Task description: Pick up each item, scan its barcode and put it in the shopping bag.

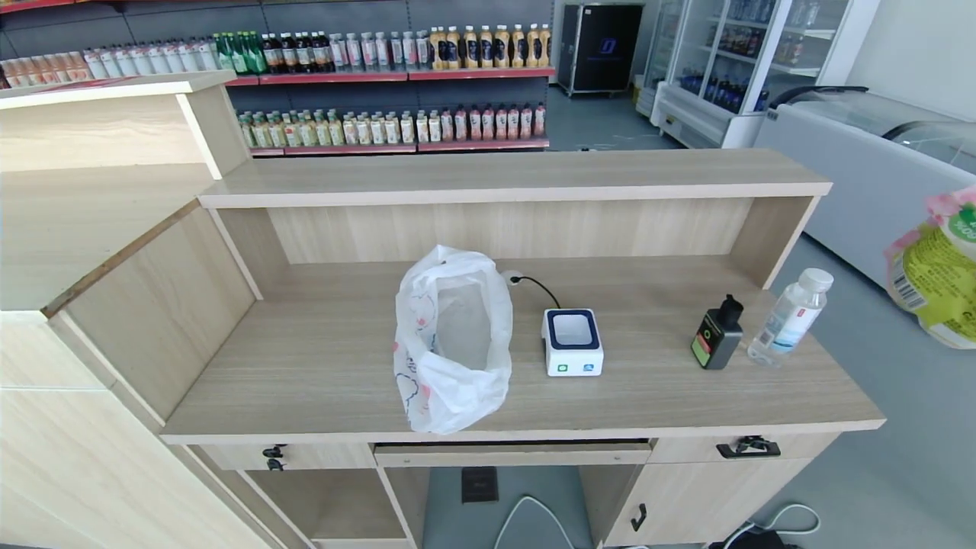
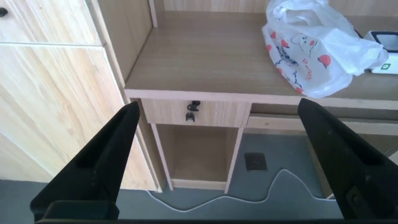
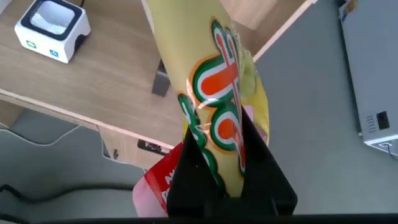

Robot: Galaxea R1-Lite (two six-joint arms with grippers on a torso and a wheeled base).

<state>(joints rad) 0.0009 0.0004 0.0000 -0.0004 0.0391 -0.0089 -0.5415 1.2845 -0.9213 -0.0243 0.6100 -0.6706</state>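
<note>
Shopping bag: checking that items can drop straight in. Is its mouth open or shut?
Open. The shopping bag stands on the counter with its mouth spread wide, and the head view looks into its hollow inside.

The left end effector (image 2: 219, 106) has two matte black fingers (image 2: 99, 162), each a long, flat-faced wedge, broad at its base and narrowing to a blunt tip. The right end effector (image 3: 219, 146) has similar smooth black fingers (image 3: 264, 171) with angular edges.
</note>
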